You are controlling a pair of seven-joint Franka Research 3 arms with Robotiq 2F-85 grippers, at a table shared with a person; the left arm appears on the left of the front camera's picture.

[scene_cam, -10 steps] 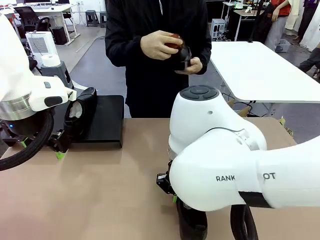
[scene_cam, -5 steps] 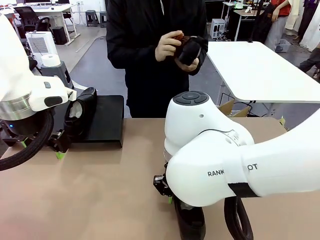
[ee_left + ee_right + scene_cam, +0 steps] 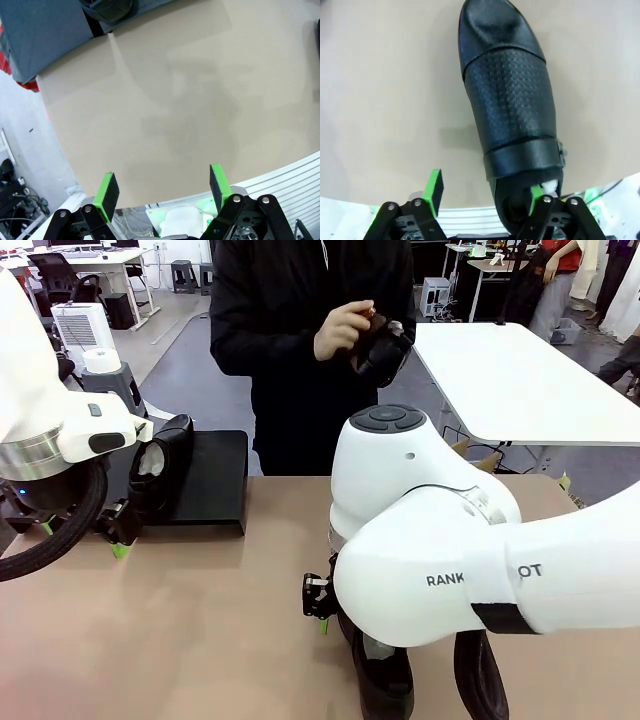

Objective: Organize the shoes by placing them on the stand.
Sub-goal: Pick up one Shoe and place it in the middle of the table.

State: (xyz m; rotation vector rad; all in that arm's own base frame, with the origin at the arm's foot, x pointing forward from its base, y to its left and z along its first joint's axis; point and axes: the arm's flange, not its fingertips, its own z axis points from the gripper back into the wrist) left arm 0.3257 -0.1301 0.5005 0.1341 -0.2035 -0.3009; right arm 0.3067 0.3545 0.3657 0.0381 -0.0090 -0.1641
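Barely begun: one shoe [image 3: 160, 465] up on the stand [image 3: 220, 480] at middle left. Another shoe [image 3: 507, 100] flat on the table [image 3: 200, 620] at lower centre, yet to go — right gripper [image 3: 486, 187] spread wide at its heel, gripping nothing. Left gripper [image 3: 162, 182] open, empty.

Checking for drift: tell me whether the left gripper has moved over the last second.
No. The left gripper sits unchanged, one green pad just off the stand's near edge.
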